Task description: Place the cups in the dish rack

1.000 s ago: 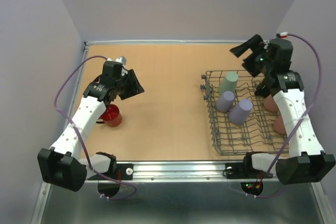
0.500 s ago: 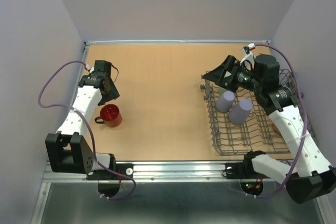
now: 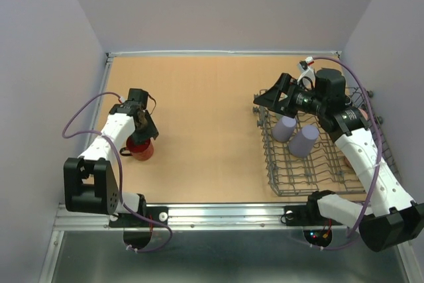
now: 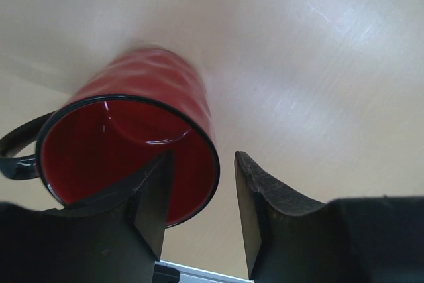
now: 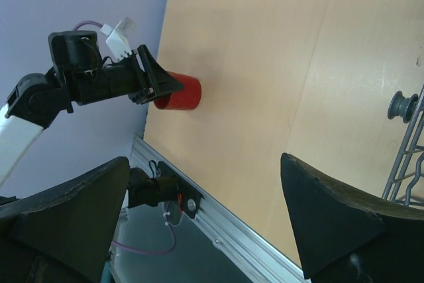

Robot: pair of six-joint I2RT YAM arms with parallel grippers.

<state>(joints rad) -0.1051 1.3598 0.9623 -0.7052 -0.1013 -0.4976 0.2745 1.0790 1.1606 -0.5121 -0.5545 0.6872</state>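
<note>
A glossy red mug (image 3: 140,146) stands upright on the wooden table at the left, its dark handle (image 4: 14,157) pointing away from my fingers. My left gripper (image 3: 142,130) hangs right over it, open. In the left wrist view one finger (image 4: 149,193) sits inside the mug (image 4: 159,91) and the other finger (image 4: 255,210) outside, with the rim wall between them and a gap on both sides. The grey wire dish rack (image 3: 311,177) at the right holds two lavender cups (image 3: 285,127) (image 3: 303,140). My right gripper (image 3: 275,97) hovers wide open and empty over the rack's far left corner.
A metal rail (image 3: 225,213) runs along the table's near edge, with both arm bases on it. The left wall (image 3: 46,97) stands close to the mug. In the right wrist view the rack's corner (image 5: 405,137) is at the right, and the red mug (image 5: 179,93) is far off.
My left gripper came down from behind the red mug onto its rim and its jaws narrowed a little. My right gripper swung left from the back right corner to over the rack.
</note>
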